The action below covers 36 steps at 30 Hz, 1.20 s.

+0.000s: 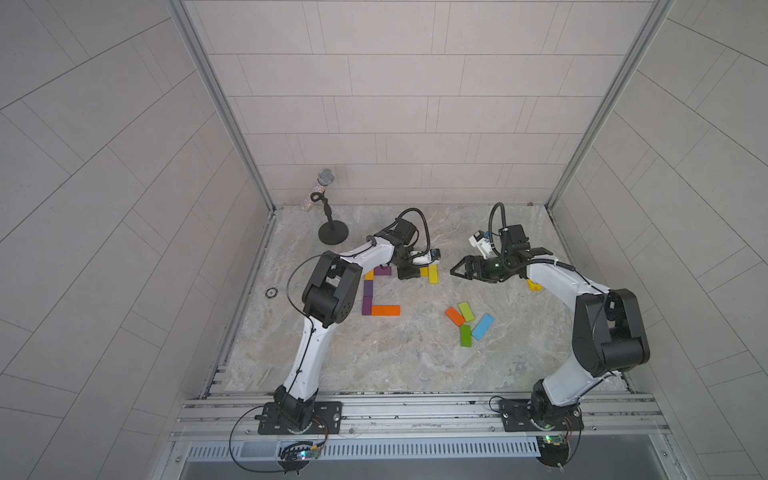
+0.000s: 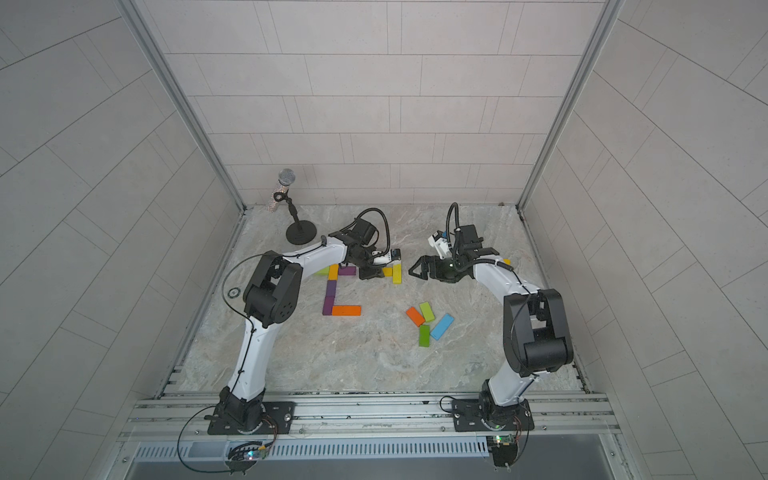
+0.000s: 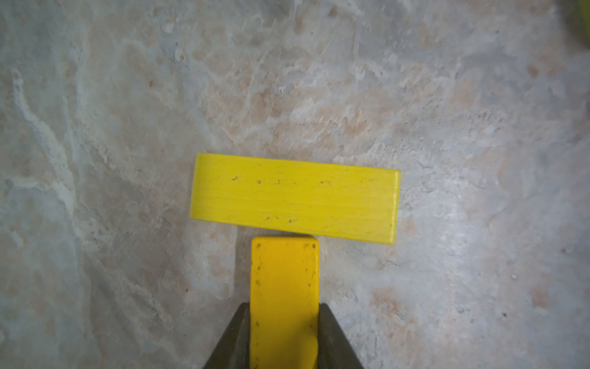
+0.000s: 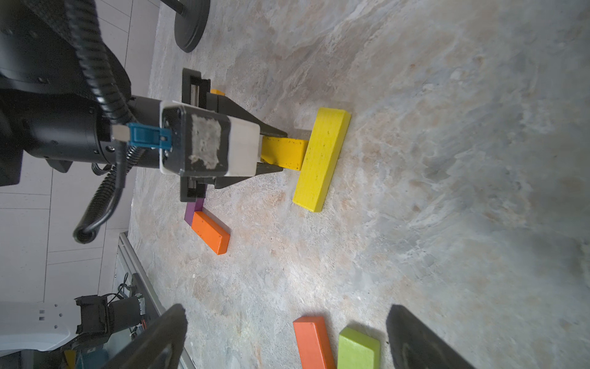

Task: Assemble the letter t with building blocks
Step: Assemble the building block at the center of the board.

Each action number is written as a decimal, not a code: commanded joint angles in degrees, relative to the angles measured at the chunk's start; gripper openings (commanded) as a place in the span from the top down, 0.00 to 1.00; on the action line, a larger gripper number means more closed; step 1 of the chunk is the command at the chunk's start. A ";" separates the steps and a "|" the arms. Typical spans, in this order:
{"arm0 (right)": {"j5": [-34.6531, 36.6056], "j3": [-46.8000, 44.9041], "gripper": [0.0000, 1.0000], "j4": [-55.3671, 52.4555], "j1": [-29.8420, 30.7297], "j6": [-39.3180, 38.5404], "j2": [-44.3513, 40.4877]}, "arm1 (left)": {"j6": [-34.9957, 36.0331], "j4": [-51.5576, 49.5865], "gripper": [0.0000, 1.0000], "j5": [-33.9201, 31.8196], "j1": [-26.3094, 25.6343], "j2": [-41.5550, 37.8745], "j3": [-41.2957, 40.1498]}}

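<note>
– While the left gripper (image 3: 284,306) is closed, what does it have between its jaws?
– A golden-yellow block (image 3: 284,274). The jaws press on its two long sides, and only a short end of the block sticks out in front of them.
– Where does this block point?
– Its free end meets the long side of a lemon-yellow block (image 3: 293,198) that lies flat on the marble-patterned table (image 3: 95,127). They stand at a right angle, a little off the middle of the lying one, so together they look like a T. Whether the held block rests on the table or is slightly lifted, I cannot tell.
– And the right gripper (image 4: 287,310)?
– Its jaws stand wide apart and nothing is between them. It hangs above the table, turned toward the yellow pair but apart from it.
– What else lies on the table?
– In both top views, to the left of the yellow pair, purple blocks (image 1: 368,297) make a column, with an orange block (image 1: 385,310) lying across at its near end and a single purple block (image 1: 382,271) at the far end. The left arm (image 1: 374,251) covers part of this. Near the right arm (image 1: 552,278), a second orange block (image 1: 454,316) and a lime green block (image 1: 466,311) lie side by side, with a light blue block (image 1: 483,326) and a green block (image 1: 465,335) just beside them. A third yellow block (image 1: 534,286) shows partly under the right arm.
</note>
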 commanded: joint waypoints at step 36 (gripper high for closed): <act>-1.79 -0.33 0.00 0.96 -0.69 -0.19 1.37 | 7.12 -3.27 0.67 3.99 0.55 2.81 3.11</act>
